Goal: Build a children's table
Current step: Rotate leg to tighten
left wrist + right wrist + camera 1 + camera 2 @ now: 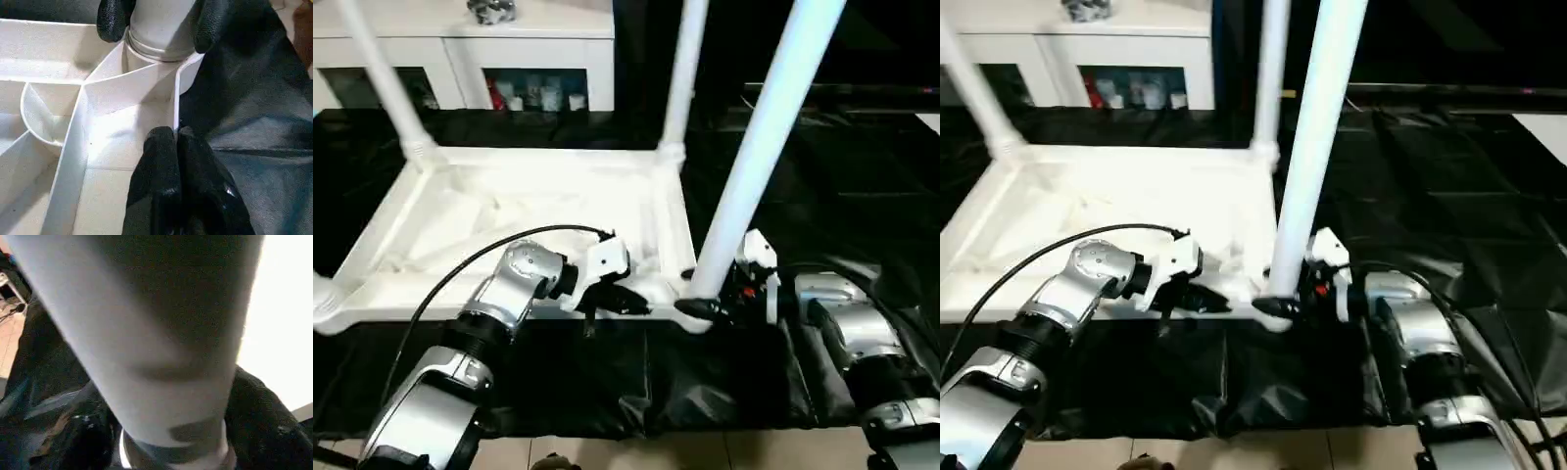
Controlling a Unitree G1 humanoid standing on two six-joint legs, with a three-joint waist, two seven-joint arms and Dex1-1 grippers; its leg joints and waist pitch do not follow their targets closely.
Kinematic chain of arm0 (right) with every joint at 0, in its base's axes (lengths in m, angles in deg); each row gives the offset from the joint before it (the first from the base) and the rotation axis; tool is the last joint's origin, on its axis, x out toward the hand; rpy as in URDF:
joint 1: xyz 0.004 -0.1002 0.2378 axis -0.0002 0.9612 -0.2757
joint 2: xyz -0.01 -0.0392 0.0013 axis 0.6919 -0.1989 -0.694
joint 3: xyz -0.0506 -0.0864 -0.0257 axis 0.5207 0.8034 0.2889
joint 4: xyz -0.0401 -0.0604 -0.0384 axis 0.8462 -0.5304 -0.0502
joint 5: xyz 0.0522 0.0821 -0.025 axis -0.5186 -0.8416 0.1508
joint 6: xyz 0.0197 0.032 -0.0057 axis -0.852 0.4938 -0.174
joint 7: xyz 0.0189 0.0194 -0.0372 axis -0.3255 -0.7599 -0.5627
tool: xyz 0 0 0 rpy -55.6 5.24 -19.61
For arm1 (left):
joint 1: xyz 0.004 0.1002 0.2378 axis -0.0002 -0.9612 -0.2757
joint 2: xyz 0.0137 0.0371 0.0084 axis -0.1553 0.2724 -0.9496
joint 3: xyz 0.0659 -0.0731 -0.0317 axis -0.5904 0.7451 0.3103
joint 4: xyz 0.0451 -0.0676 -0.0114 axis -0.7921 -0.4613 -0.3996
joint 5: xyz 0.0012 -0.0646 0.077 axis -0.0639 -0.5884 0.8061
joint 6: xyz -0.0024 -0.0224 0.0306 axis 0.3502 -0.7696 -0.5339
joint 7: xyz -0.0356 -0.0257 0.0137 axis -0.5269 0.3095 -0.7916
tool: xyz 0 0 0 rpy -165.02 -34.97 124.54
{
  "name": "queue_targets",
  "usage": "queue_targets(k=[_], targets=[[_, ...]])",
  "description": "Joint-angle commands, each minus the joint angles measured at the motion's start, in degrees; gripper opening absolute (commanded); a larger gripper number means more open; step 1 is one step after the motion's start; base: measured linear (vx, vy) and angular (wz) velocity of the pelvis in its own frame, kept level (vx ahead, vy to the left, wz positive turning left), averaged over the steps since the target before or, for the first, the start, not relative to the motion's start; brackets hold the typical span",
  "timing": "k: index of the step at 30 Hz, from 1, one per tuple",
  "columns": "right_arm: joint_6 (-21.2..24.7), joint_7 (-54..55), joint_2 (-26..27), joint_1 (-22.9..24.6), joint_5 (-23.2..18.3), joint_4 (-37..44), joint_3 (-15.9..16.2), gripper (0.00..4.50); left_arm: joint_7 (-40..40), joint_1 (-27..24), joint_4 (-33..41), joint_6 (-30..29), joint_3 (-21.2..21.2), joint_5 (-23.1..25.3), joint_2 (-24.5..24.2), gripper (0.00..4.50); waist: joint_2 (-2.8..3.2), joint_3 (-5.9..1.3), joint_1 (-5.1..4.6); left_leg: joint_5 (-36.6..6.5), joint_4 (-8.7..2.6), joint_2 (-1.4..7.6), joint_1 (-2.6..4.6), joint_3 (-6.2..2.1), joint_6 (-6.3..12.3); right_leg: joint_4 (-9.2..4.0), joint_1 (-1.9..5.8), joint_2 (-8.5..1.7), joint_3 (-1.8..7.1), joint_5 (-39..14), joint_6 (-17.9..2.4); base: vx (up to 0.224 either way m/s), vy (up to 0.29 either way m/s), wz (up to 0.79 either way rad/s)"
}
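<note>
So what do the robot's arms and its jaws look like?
Both forearms are shiny silver tubes with black rings at the joints. The left arm has a rounded silver wrist, a white block behind its jaws, and a thin black cable looping over it. The right arm has a white part with a bit of red. The fingers are black, thick and rounded.

Looks like a lab or demo room: black-draped counter (pixel 862 196), white cabinet (pixel 460 44) behind with small items (pixel 533 95) on its shelves.
</note>
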Motion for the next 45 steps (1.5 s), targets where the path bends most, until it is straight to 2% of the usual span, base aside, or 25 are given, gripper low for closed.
queue_targets(k=[1,7,9,11,13,15,17,18,20,21,23,27,28,30,34,35,37,40,42,43,44,45], targets=[[2.0,-4.6,1.0,2.0,0.5,0.4,5.2,2.68,1.8,1.0,1.1,0.5,0.4,-0.7,0.3,0.0,-0.12,-3.52,0.02,-13.3,-3.86,3.04,0.82,-1.23,2.31,-3.79,2.57,-4.63,2.72,-16.7,-12.0,0.0,0.0,0.0],[2.8,-4.5,1.2,3.2,0.6,2.1,6.3,2.47,5.6,1.6,-0.2,0.0,1.5,-0.7,1.5,0.0,-0.37,-3.69,0.13,-11.1,-3.62,2.95,0.57,-1.17,3.01,-3.37,2.73,-4.63,2.72,-13.9,-12.4,0.0,0.0,0.0],[2.6,-2.8,2.0,3.7,0.7,2.1,5.9,2.45,7.9,1.7,-0.4,-0.6,2.1,-0.7,2.5,0.0,-0.39,-3.63,0.22,-11.0,-3.59,2.96,0.61,-1.15,3.19,-3.48,2.65,-4.66,2.7,-14.5,-12.3,0.0,0.0,0.0],[0.9,4.1,4.8,3.2,1.7,-0.5,4.0,2.45,12.2,1.9,-0.4,-1.8,2.8,-0.3,4.3,0.0,-0.48,-3.51,0.17,-12.0,-3.67,3.0,0.73,-1.15,2.75,-3.7,2.43,-4.69,2.69,-16.3,-11.9,0.0,0.0,0.0],[0.4,7.8,6.0,2.6,2.3,-2.0,3.1,2.43,13.2,1.9,-0.2,-2.3,3.0,-0.3,4.9,0.0,-0.54,-3.29,-0.14,-13.7,-3.86,2.83,0.87,-1.29,1.8,-4.25,2.35,-4.82,2.64,-20.8,-10.8,0.0,0.0,0.0],[-0.6,20.0,9.7,0.4,4.0,-7.5,0.4,2.37,16.7,2.1,-0.1,-3.5,3.1,0.1,6.9,0.0,-0.42,-3.03,-0.89,-15.8,-4.12,2.73,0.96,-1.58,0.52,-4.69,1.95,-4.9,2.64,-25.7,-9.5,0.0,0.0,0.0],[-1.4,27.5,12.3,-0.9,5.0,-10.7,-0.9,2.33,19.7,2.4,-0.3,-4.6,3.2,0.5,8.7,0.0,-0.58,-3.03,-1.62,-16.7,-4.29,2.54,0.81,-1.95,-0.25,-4.98,2.26,-4.99,2.42,-28.6,-8.1,0.0,0.0,0.0],[-1.2,29.4,13.2,-1.4,4.8,-11.6,-1.4,2.3,20.6,2.6,-0.6,-5.0,3.2,0.7,9.3,0.0,-0.56,-3.02,-2.13,-17.1,-4.33,2.42,0.68,-2.05,-0.25,-5.13,2.34,-4.91,2.35,-29.4,-7.5,0.0,0.0,0.0],[-0.5,34.1,15.7,-2.6,4.3,-13.7,-2.8,2.21,22.9,3.2,-1.3,-5.8,3.3,0.9,11.0,0.0,-0.52,-2.98,-2.43,-17.8,-4.38,2.38,0.74,-2.12,0.12,-5.44,2.21,-4.82,2.39,-29.9,-6.8,0.0,0.0,0.0],[-0.5,34.3,15.7,-2.7,4.3,-13.8,-2.8,2.21,23.0,3.3,-1.3,-5.8,3.3,0.9,11.0,0.0,-0.4,-3.03,-2.75,-18.4,-4.26,2.28,1.0,-1.93,0.24,-5.57,1.85,-4.69,2.51,-29.5,-7.1,0.0,0.0,0.0],[0.3,39.9,19.1,-4.6,3.7,-16.6,-4.3,2.15,26.6,3.9,-2.1,-6.6,3.4,1.3,13.5,0.0,-0.45,-3.02,-3.1,-19.1,-4.18,2.23,1.21,-1.89,0.25,-5.61,1.63,-4.55,2.5,-28.9,-7.6,0.0,0.0,0.0],[-1.1,41.1,21.8,-6.1,4.1,-18.9,-4.9,2.15,27.3,3.7,-1.6,-6.7,3.0,1.5,14.9,0.0,-0.47,-2.96,-3.34,-20.1,-4.15,2.1,1.08,-1.95,0.86,-5.87,1.69,-4.57,2.35,-30.2,-7.2,0.0,0.0,0.0],[-1.2,40.7,21.9,-6.2,3.9,-18.9,-5.0,2.61,27.2,3.6,-1.6,-6.4,3.0,1.6,14.8,0.0,-0.45,-2.97,-3.33,-20.2,-4.16,2.12,1.07,-1.98,0.95,-5.88,1.73,-4.59,2.34,-30.3,-7.1,0.0,0.0,0.0],[-1.2,39.2,22.0,-6.2,3.4,-19.0,-5.0,2.74,26.6,3.3,-1.3,-5.9,2.8,1.7,14.3,0.0,-0.43,-2.96,-3.4,-20.8,-4.28,2.25,1.14,-2.04,1.1,-5.91,1.6,-4.56,2.39,-30.3,-6.9,0.0,0.0,0.0],[-3.0,35.2,20.0,-5.1,4.8,-16.9,-2.9,3.04,24.3,2.6,-0.8,-4.2,2.6,1.7,12.3,0.0,-0.34,-3.06,-3.33,-20.7,-4.36,2.35,0.97,-2.0,1.13,-5.64,1.71,-4.55,2.55,-27.7,-7.7,0.0,0.0,0.0],[-5.0,33.7,18.7,-4.5,5.9,-16.2,-1.9,3.21,22.7,2.2,-0.5,-3.4,2.5,1.5,11.3,0.0,-0.37,-3.26,-3.41,-19.2,-4.41,2.41,0.63,-1.96,1.25,-5.12,2.02,-4.55,2.71,-24.3,-8.6,0.0,0.0,0.0],[-6.5,31.1,17.2,-4.1,6.2,-15.1,-1.2,3.21,21.2,1.9,-0.2,-2.7,2.4,1.2,10.3,0.0,-0.4,-3.34,-3.33,-18.1,-4.3,2.42,0.62,-1.82,1.44,-4.86,2.09,-4.54,2.77,-22.0,-9.5,0.0,0.0,0.0],[-6.4,25.0,14.9,-3.0,5.3,-12.5,-0.6,3.21,18.0,1.2,0.7,-1.9,2.2,0.5,8.9,0.0,-0.42,-3.53,-3.15,-15.3,-4.03,2.49,0.47,-1.55,2.7,-4.12,2.47,-4.49,2.91,-16.3,-11.8,0.0,0.0,0.0],[-5.4,16.6,11.2,-1.4,3.7,-8.7,0.8,3.21,13.3,0.4,2.2,-1.2,1.9,-0.7,7.1,0.0,-0.31,-3.74,-2.36,-12.6,-3.69,2.61,0.42,-1.27,4.29,-3.6,2.86,-4.27,2.78,-12.1,-12.9,0.027,-0.005,0.02],[-4.8,13.0,9.5,-0.6,3.2,-7.3,1.6,3.21,11.5,0.2,2.7,-1.2,1.7,-1.1,6.4,0.0,-0.37,-3.92,-2.14,-10.8,-3.47,2.72,0.24,-1.14,5.23,-3.03,3.04,-4.12,2.77,-8.2,-13.8,0.054,-0.01,0.02],[-4.4,11.4,8.7,-0.2,3.1,-6.7,1.8,3.21,10.7,0.1,2.8,-1.3,1.7,-1.2,6.1,0.0,-0.21,-4.05,-1.79,-9.1,-3.31,2.82,0.29,-1.06,6.04,-2.61,2.91,-4.15,2.74,-5.0,-14.9,0.054,-0.01,0.02],[-4.3,11.2,8.7,-0.2,3.1,-6.7,1.8,3.21,10.7,0.1,2.8,-1.3,1.7,-1.2,6.1,0.0,-0.21,-4.05,-1.79,-9.1,-3.31,2.82,0.29,-1.06,6.04,-2.61,2.91,-4.15,2.74,-5.0,-14.9,0.0,0.0,0.0]])
